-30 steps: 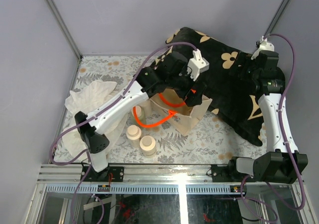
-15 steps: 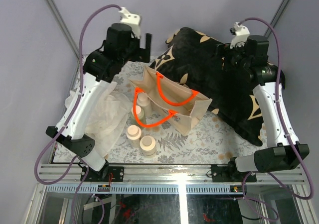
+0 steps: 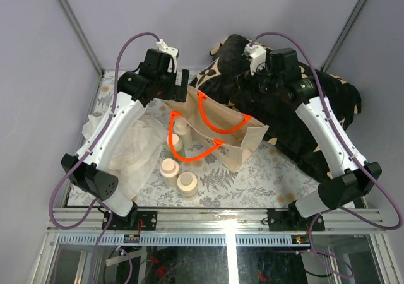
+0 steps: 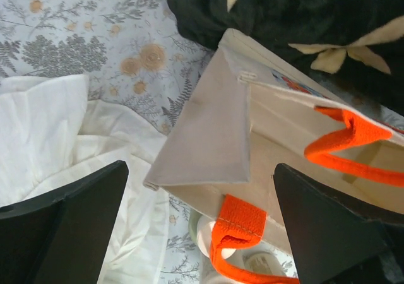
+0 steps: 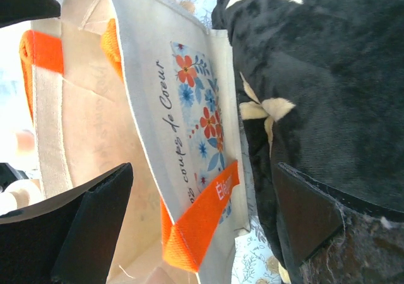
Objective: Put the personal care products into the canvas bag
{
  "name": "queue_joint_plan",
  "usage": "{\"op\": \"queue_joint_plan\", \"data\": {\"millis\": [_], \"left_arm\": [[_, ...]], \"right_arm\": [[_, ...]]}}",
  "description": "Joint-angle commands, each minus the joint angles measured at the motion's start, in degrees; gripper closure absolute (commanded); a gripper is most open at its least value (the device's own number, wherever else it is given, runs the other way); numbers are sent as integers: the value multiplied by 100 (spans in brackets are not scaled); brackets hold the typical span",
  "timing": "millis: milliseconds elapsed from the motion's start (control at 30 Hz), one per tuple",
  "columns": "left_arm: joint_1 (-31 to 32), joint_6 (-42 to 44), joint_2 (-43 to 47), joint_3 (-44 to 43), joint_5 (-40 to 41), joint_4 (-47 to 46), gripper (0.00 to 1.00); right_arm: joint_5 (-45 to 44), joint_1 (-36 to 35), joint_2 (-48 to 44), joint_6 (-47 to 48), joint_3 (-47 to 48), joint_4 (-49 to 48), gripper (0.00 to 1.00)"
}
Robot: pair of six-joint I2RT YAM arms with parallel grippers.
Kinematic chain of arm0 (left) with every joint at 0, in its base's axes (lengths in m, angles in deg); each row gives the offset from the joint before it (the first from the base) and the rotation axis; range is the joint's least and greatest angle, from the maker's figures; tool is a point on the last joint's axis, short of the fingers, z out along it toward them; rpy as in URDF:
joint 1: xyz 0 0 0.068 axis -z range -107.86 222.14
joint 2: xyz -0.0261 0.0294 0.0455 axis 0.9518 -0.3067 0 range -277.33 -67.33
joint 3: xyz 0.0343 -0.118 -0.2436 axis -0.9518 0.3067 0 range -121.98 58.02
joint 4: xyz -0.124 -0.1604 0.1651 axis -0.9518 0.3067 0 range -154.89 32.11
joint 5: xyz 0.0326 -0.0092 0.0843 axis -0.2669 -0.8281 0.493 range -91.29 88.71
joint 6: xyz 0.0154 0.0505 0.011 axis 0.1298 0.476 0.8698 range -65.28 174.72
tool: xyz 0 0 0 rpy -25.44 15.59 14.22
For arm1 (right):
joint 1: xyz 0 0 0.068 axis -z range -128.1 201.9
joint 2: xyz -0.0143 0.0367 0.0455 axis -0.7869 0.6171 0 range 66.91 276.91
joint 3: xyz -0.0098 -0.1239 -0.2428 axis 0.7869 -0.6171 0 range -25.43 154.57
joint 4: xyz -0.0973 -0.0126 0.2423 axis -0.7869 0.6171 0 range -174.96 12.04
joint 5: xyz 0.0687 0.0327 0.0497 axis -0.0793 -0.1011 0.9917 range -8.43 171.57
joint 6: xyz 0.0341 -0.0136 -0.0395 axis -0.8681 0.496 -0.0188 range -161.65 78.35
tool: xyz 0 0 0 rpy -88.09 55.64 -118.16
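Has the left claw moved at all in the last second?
Yes. The left gripper swung leftward, from over the opening of the beige canvas bag with orange handles to its far-left corner.

a robot lab cell: grey panel walls [image 3: 189,19] and an aluminium rail [image 3: 214,218] edging the table [image 3: 265,170].

Canvas bag [image 3: 246,148] beige, floral print, handles [image 4: 350,136] orange; cloth [image 5: 328,76] black, tan flowers.
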Motion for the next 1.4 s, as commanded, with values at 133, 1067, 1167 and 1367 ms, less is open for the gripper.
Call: {"op": "queue_joint_plan", "data": {"millis": [133,1067,1167,1367], "left_arm": [[14,-75,262,735,-666,-828,0],[-77,308,-2909,-2656,-1221,-978,93],[-109,288,-3025,-2683,-1325,-989,93],[-175,285,-2883,-2405,-1326,-1138,93]], "right_arm": [[-429,-392,195,90,251,57,1],[-711,-938,539,-140,420,277,1],[-942,-960,604,-38,125,110,1],[-1554,-959,868,204,-113,-184,5]]}}
